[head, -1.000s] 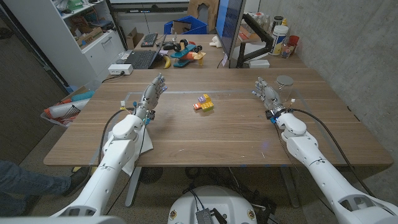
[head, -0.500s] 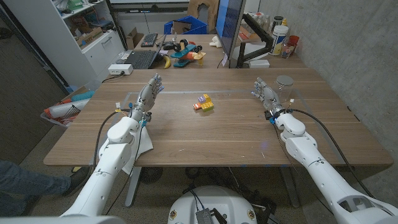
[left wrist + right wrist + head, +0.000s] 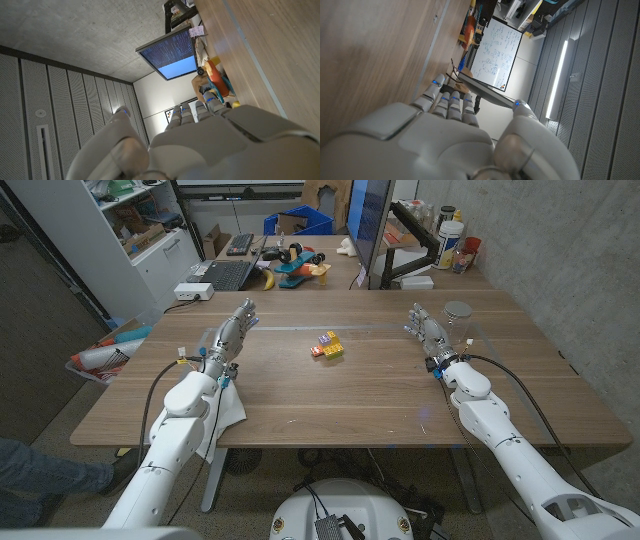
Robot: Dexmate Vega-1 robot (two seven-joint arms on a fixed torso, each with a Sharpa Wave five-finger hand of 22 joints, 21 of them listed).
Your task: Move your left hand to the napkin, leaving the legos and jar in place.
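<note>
Lying at the table's near-left edge, the napkin (image 3: 228, 412) is mostly hidden under the left forearm. The left hand (image 3: 229, 332), open and empty, reaches well past it, so the move looks unfinished. Legos (image 3: 328, 345) sit mid-table; the jar (image 3: 458, 314) stands far right beside the open, empty right hand (image 3: 426, 330), neither blocking.

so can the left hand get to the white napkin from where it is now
Probably yes. The white napkin lies at the table's near left edge, partly under the left forearm, behind the left hand. Nothing stands between them; the arm would have to draw back.
</note>
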